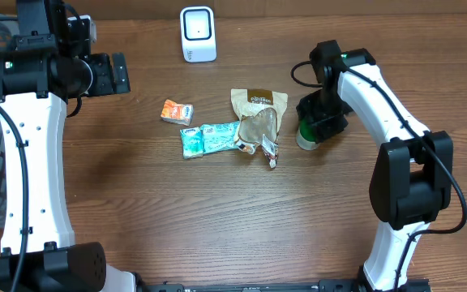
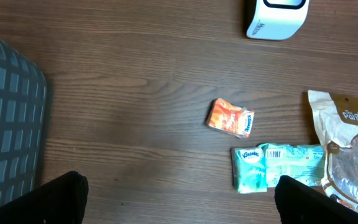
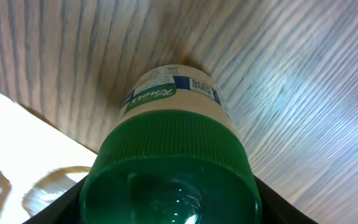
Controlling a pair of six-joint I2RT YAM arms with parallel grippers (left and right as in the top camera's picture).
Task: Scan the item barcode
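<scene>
Green-lidded jar (image 3: 166, 163) stands on the table (image 1: 217, 219), right of the brown pouch (image 1: 258, 104). Right arm bends down over it, right gripper (image 1: 323, 122) clamped around the cap. Left gripper (image 2: 178, 199) hovers far left, jaws spread wide, empty.

There is one white barcode scanner (image 1: 198, 34) and one wooden table (image 1: 136, 211). The loose goods come to five if the teal bundle counts as two. They are one orange snack packet (image 1: 177, 112), one Kleenex tissue pack (image 2: 248, 169), a second teal pack (image 2: 294, 163) overlapping it (the two may be a single bundle), one tan pouch (image 1: 258, 104) with a clear window, and one green-lidded Knorr jar (image 3: 169, 168). One grey grid-walled basket (image 2: 8, 124) shows at the side. There are two robot arms, one left arm (image 1: 31, 154) and one right arm (image 1: 379, 101).
</scene>
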